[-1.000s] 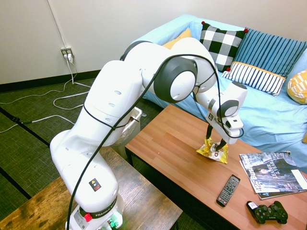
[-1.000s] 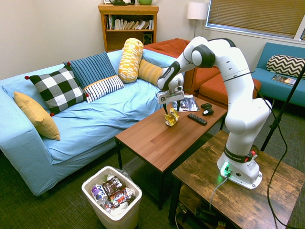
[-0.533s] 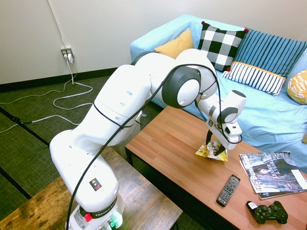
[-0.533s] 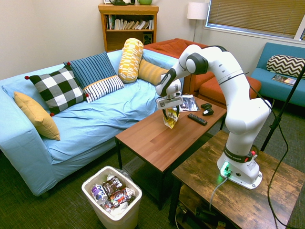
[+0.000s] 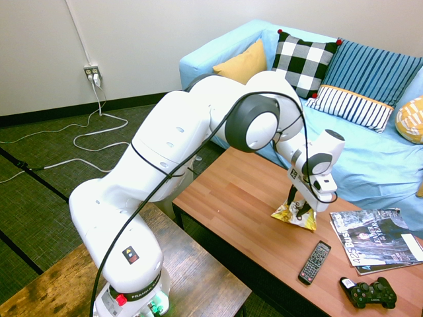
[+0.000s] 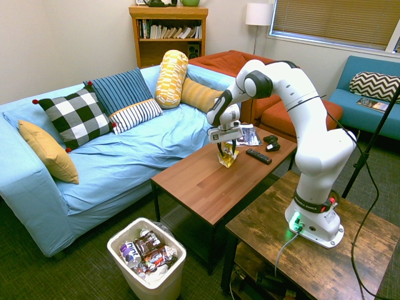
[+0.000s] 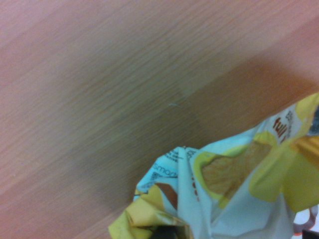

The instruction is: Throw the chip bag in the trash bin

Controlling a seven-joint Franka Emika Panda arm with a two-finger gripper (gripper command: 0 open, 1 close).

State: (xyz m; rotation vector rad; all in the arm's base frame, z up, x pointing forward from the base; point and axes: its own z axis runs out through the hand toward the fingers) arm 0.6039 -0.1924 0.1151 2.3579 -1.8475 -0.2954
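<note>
**What we cannot make out**

In the wrist view the chip bag (image 7: 234, 194) is soft with blur and cut off by the picture's edges; we read only scraps of its print. In the first exterior view the arm hides most of the trash bin (image 5: 187, 173). The gripper (image 5: 301, 210) covers the bag's top, so we cannot tell whether its fingers grip the bag.

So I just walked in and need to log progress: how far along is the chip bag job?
Early. Done: the hand is down at the chip bag on the coffee table. In hand: the grasp; its fingers straddle the bag, but a firm grip isn't clear. Left: lift the bag, carry it to the bin on the floor beyond the table's end, and drop it in with the wrappers.
</note>
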